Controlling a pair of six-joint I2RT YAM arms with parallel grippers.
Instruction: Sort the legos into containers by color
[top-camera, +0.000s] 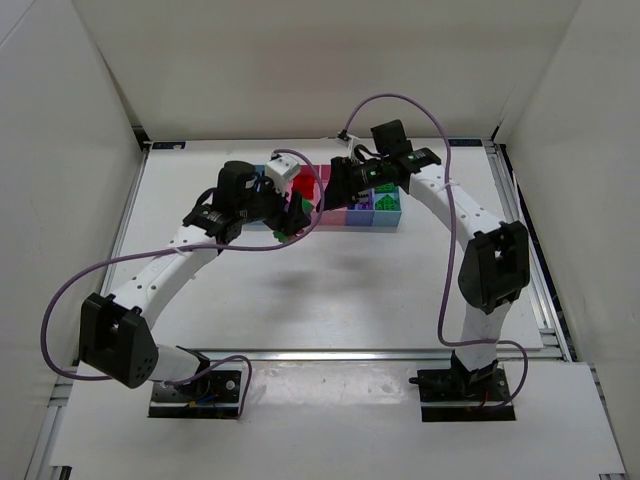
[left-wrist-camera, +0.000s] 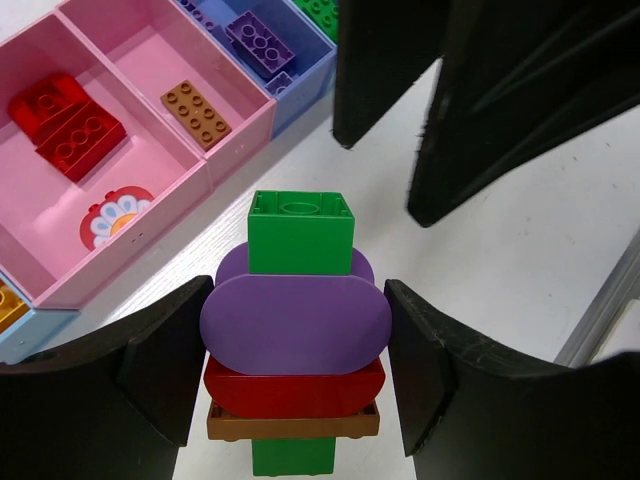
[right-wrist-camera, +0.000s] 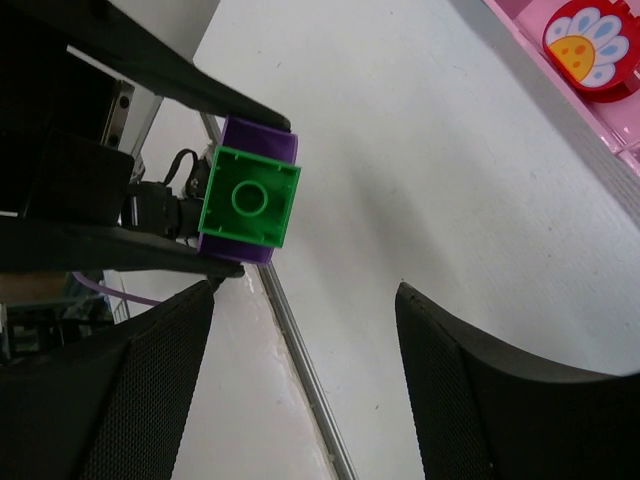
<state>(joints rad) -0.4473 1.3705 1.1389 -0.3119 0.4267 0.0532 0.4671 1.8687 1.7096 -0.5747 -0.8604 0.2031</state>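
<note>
My left gripper (left-wrist-camera: 300, 290) is shut on a stack of legos held above the table: a green brick (left-wrist-camera: 300, 232) on top, purple rounded pieces (left-wrist-camera: 295, 325), a red piece (left-wrist-camera: 295, 390), a brown plate (left-wrist-camera: 295, 423) and green below. In the top view the left gripper (top-camera: 293, 215) hangs just in front of the tray of containers (top-camera: 385, 222). My right gripper (right-wrist-camera: 305, 290) is open and empty, facing the stack's green brick (right-wrist-camera: 250, 197), with its black fingers (left-wrist-camera: 385, 70) close beyond the stack. Red bricks (left-wrist-camera: 65, 125), an orange brick (left-wrist-camera: 197, 110) and purple bricks (left-wrist-camera: 260, 40) lie in separate compartments.
A red round piece with a flower print (left-wrist-camera: 118, 215) lies in the pink compartment with the red bricks. Green bricks (left-wrist-camera: 322, 12) show in the far compartment. A metal rail (right-wrist-camera: 300, 360) runs along the table edge. White walls enclose the table.
</note>
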